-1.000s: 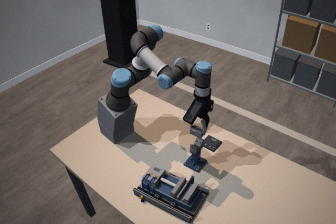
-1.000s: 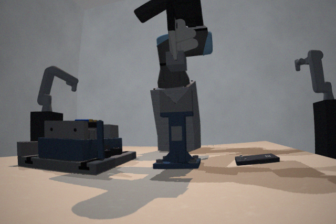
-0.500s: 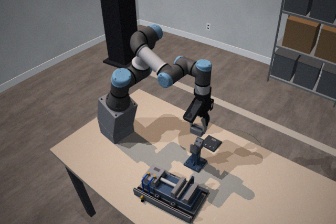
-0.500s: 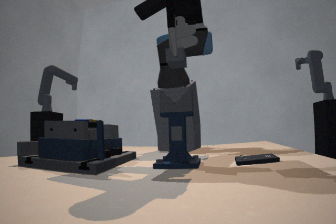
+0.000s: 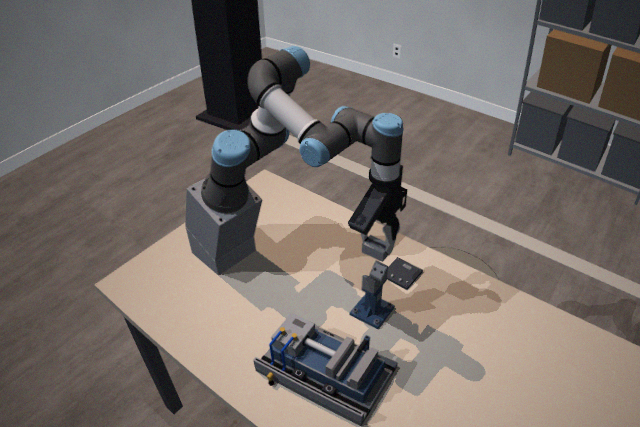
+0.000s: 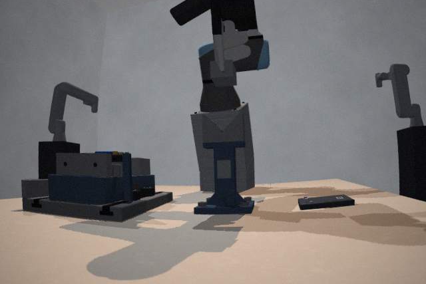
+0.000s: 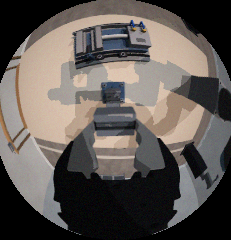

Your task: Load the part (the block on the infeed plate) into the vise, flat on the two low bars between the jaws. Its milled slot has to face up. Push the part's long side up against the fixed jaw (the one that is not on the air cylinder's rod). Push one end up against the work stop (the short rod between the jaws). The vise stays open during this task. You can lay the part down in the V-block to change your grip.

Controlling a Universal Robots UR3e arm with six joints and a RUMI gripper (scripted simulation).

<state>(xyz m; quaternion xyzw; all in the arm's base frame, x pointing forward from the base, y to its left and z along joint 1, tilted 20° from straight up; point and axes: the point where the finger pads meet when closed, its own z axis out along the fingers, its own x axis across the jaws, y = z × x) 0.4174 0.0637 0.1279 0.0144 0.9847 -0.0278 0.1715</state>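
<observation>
My gripper (image 5: pixel 377 245) (image 6: pixel 223 68) (image 7: pixel 115 120) is shut on the grey part (image 5: pixel 374 248) (image 6: pixel 225 76) (image 7: pixel 114 116). It holds the part in the air above and a little behind the V-block (image 5: pixel 374 281) (image 6: pixel 210 134) on its blue stand. A darker band runs along the part in the wrist view; I cannot tell surely whether it is the slot. The vise is open. Its fixed jaw (image 5: pixel 363 368) (image 6: pixel 82 163) stands apart from the moving jaw (image 5: pixel 340 357) on the cylinder rod (image 5: pixel 319 346). The work stop (image 5: pixel 366 342) (image 6: pixel 127 177) stands upright at the jaw gap's end.
The dark infeed plate (image 5: pixel 405 273) (image 6: pixel 327 201) lies beside the V-block stand, with no block on it. The air cylinder (image 5: pixel 290 335) with blue hoses is at the vise's far end from the fixed jaw. The arm's base (image 5: pixel 222 231) stands at the back of the table.
</observation>
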